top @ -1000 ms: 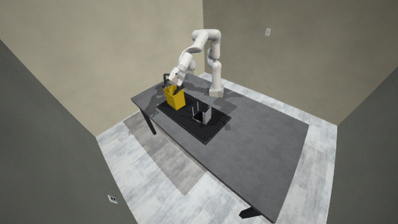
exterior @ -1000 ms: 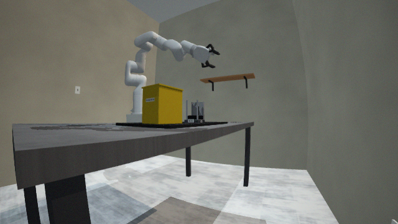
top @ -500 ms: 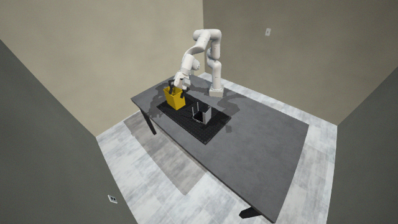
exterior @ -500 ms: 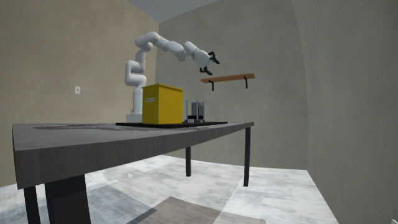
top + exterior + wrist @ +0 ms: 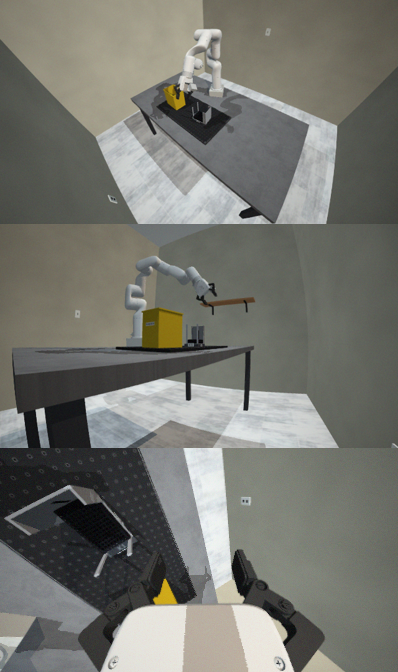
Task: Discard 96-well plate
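Note:
The yellow plastics bin W1 stands upright on the black mat; it also shows in the exterior view, and as a yellow sliver in the wrist view. The stack rack K1 stands beside it on the mat, also in the exterior view. In the wrist view the rack holds a dark 96-well plate on top; I cannot tell the two plates apart. My gripper is open and empty. It hangs high above the table near the bin, apart from the rack.
The black dotted mat carries the bin and rack near the table's far corner. The arm's base stands behind the mat. A wooden wall shelf hangs behind the gripper. The table edge lies close beyond the mat.

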You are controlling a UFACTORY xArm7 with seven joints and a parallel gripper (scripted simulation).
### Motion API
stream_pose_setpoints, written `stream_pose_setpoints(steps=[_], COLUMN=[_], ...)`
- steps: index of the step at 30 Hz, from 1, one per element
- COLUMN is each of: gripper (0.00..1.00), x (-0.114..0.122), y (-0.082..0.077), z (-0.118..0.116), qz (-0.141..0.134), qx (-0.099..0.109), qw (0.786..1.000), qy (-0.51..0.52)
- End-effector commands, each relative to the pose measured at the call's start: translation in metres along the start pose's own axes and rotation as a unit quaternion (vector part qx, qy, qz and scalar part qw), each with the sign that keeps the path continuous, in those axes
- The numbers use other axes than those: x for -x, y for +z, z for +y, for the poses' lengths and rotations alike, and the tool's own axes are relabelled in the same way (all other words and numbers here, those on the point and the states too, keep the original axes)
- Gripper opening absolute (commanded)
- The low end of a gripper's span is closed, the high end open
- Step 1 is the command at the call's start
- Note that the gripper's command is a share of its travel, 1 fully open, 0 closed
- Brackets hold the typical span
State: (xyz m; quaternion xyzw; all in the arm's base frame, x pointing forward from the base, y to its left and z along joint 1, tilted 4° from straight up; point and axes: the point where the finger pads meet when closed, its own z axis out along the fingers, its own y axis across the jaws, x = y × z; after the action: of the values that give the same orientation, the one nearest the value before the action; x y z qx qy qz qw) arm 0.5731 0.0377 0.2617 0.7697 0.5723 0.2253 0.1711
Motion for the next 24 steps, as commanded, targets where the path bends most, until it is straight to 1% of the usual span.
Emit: stream_pose_setpoints(steps=[1, 3, 4, 6, 7, 9, 10, 11, 12, 14, 15, 16, 17, 19, 20, 21, 22, 24], gripper=[1.0, 1.0, 1.0, 1.0, 1.0, 1.0, 1.0, 1.0, 1.0, 1.0, 1.0, 1.0, 1.0, 1.0, 1.0, 1.0, 1.0, 1.0], x=[-0.004, -0.006, -0.007, -0.008, -0.009, -0.009, -0.009, -0.01, -0.011, -0.012, -0.013, -0.013, -0.013, -0.014, -0.015, -0.015, -0.015, -0.016], y=[0.001, 0.002, 0.002, 0.003, 0.003, 0.003, 0.003, 0.003, 0.003, 0.002, 0.002, 0.001, 0.001, 0.0, -0.001, -0.001, -0.001, -0.003], z=[-0.014, -0.024, -0.029, -0.033, -0.038, -0.038, -0.043, -0.048, -0.053, -0.063, -0.068, -0.073, -0.073, -0.083, -0.087, -0.092, -0.092, -0.102], qz=[-0.006, -0.014, -0.016, -0.016, -0.02, -0.02, -0.024, -0.025, -0.025, -0.033, -0.034, -0.034, -0.034, -0.041, -0.043, -0.043, -0.043, -0.05], qx=[-0.023, -0.052, -0.057, -0.057, -0.072, -0.072, -0.086, -0.092, -0.092, -0.12, -0.127, -0.127, -0.127, -0.155, -0.161, -0.161, -0.161, -0.189], qw=[1.0, 0.998, 0.998, 0.998, 0.996, 0.996, 0.995, 0.994, 0.994, 0.99, 0.989, 0.989, 0.989, 0.983, 0.982, 0.982, 0.982, 0.975], qy=[-0.013, -0.028, -0.031, -0.031, -0.039, -0.039, -0.046, -0.05, -0.05, -0.065, -0.069, -0.069, -0.069, -0.085, -0.088, -0.088, -0.088, -0.104])
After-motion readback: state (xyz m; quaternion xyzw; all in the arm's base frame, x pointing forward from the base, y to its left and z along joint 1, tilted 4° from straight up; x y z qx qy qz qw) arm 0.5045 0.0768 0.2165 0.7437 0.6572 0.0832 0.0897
